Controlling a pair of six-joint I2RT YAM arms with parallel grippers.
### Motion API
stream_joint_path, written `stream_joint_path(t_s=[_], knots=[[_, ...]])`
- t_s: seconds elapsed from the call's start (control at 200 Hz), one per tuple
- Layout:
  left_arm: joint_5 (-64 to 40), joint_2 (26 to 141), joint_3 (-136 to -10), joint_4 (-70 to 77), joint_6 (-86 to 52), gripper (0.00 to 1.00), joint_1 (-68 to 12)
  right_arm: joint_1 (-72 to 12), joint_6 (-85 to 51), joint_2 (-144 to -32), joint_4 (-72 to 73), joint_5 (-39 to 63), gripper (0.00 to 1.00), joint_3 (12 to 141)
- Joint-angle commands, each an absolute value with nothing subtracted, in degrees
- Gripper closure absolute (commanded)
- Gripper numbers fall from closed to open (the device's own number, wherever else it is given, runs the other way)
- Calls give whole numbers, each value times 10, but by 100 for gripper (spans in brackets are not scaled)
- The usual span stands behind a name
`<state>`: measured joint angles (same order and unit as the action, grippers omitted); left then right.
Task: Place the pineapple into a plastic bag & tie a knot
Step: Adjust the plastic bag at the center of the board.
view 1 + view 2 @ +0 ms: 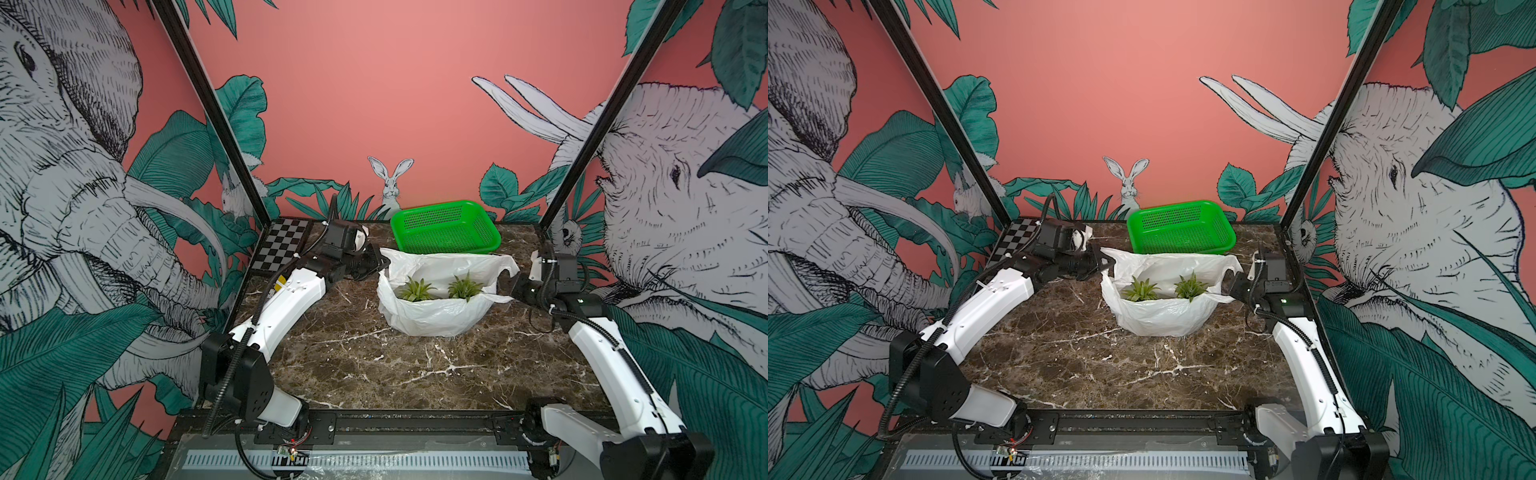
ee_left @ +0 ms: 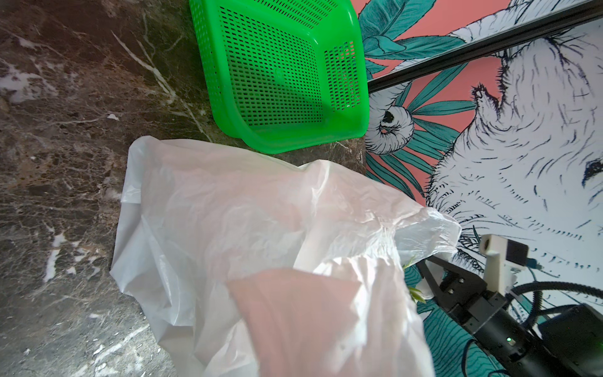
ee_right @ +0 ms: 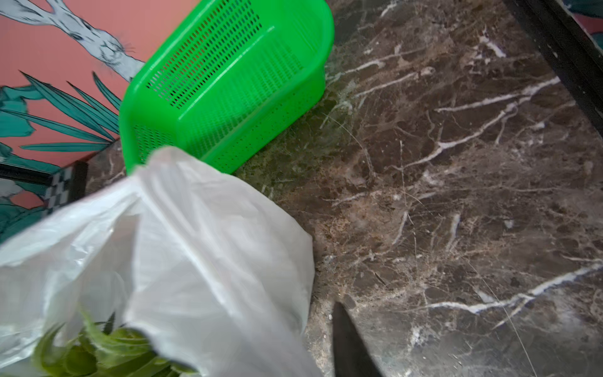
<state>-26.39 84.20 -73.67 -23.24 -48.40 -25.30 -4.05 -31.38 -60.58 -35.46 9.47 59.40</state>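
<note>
The plastic bag (image 1: 432, 316) sits mid-tabletop (image 1: 374, 365), just in front of the green basket (image 1: 451, 244), mouth up and spread. Two leafy pineapple crowns (image 1: 413, 289) show inside; the fruit bodies are hidden by the bag wall. Left jaws clenched on the bag's left edge. Right jaws still closing, apparently on the right handle (image 1: 498, 298), which runs to them. A hold on each side would keep the mouth spread and set the handles up to be crossed. Handles well apart, no knot yet. Judgement: loading looks done, tying is the step in hand
</note>
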Motion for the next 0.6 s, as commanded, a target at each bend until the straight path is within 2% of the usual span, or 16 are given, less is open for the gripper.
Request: stream_joint_path(t_s=[0.0, 0.14, 0.3, 0.445, 0.595], knots=[[-272, 804, -751, -256, -486, 100, -250, -38, -293, -572, -416, 124, 100, 678], [-264, 775, -762, -256, -504, 100, -250, -38, -279, -558, -527, 149, 100, 767], [-263, 768, -778, -254, -513, 100, -250, -38, -278, -580, -555, 178, 100, 825], [-262, 770, -794, -250, -514, 100, -250, -38, -287, -598, -533, 191, 100, 831], [-267, 773, -795, -234, -523, 100, -255, -38, -290, -602, -514, 187, 100, 785]])
